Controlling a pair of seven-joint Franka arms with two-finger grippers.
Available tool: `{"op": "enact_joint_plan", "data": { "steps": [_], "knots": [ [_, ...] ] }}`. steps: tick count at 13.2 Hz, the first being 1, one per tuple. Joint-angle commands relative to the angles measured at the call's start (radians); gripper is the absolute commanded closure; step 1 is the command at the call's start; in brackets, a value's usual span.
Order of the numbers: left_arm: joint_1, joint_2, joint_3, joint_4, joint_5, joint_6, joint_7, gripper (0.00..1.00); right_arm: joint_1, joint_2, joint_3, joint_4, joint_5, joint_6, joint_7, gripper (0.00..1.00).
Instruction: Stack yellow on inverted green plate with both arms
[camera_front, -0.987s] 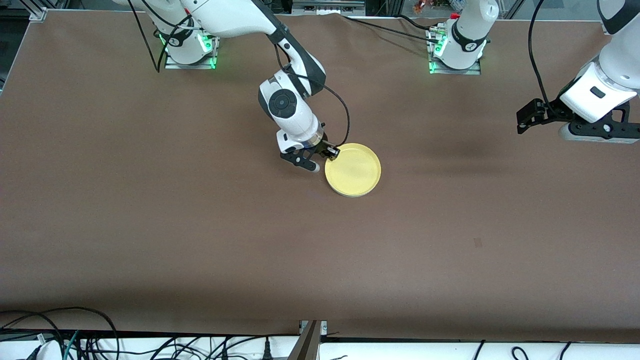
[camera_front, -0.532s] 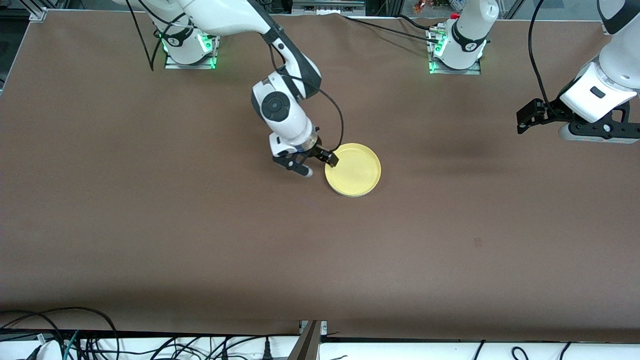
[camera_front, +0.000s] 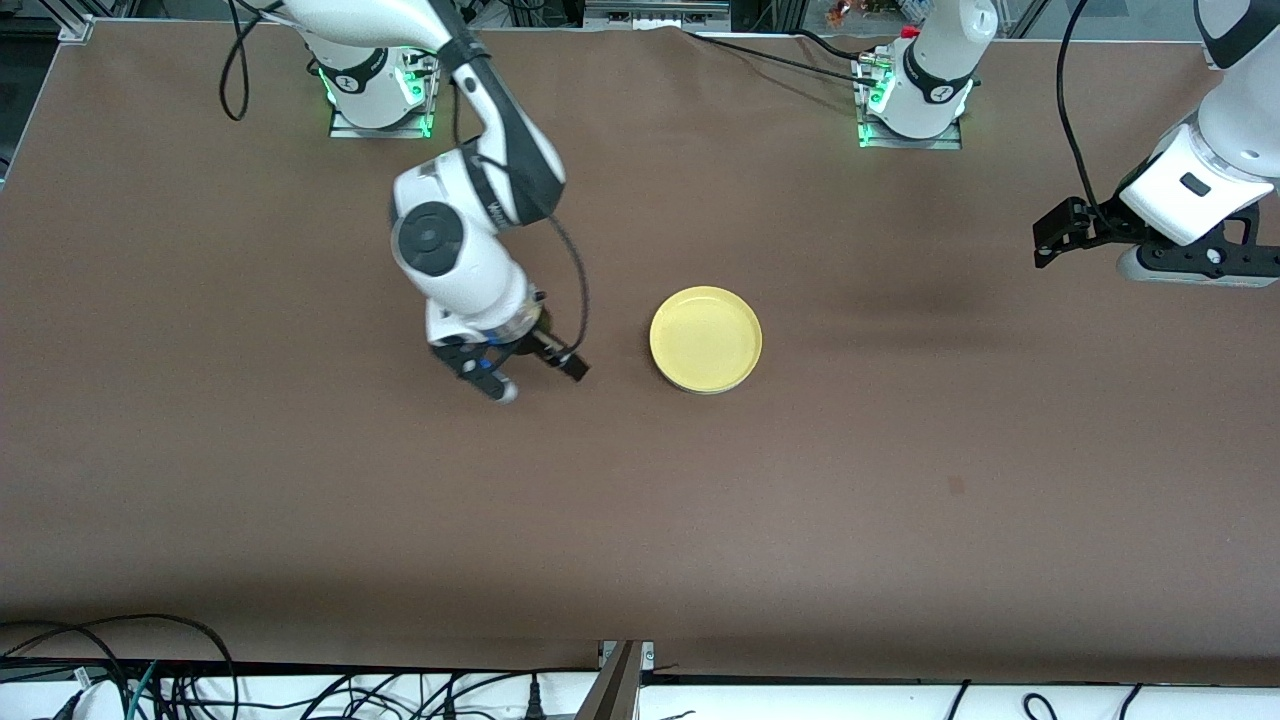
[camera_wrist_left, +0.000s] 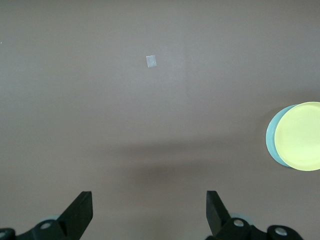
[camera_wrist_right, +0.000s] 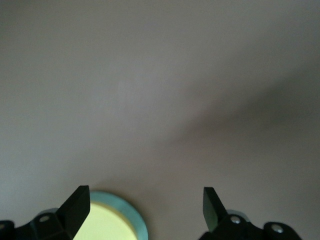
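I see the right gripper (camera_front: 530, 378) released, empty, over bare tabletop (camera_front: 300, 480) beside the stack. The yellow plate (camera_front: 706, 339) sits on the green plate (camera_wrist_left: 270, 135) mid-tabletop. The left gripper (camera_front: 1045, 240) waits released at its own end.

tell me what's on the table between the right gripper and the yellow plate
Nothing: in the front view only bare brown table separates the open right gripper from the yellow plate.
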Motion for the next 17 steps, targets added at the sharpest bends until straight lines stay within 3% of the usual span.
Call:
{"op": "enact_joint_plan", "data": {
  "steps": [1,7,10,14,17],
  "knots": [
    [0.000,0.007,-0.001,0.026,-0.012,-0.021,0.007,0.00,0.002,-0.070,-0.108,0.012,-0.013,-0.123,-0.095,0.00],
    [-0.001,0.014,-0.030,0.027,-0.002,-0.018,0.006,0.00,0.004,-0.179,-0.332,0.032,-0.027,-0.338,-0.254,0.00],
    [0.000,0.036,-0.028,0.065,0.001,-0.021,0.007,0.00,0.004,-0.188,-0.389,0.087,-0.085,-0.408,-0.269,0.00],
    [0.002,0.075,-0.028,0.122,0.001,-0.061,0.004,0.00,-0.083,-0.321,-0.374,0.043,-0.151,-0.455,-0.365,0.00],
    [0.000,0.079,-0.028,0.128,0.001,-0.061,0.006,0.00,-0.238,-0.433,-0.193,-0.014,-0.255,-0.496,-0.523,0.00]
  ]
}}
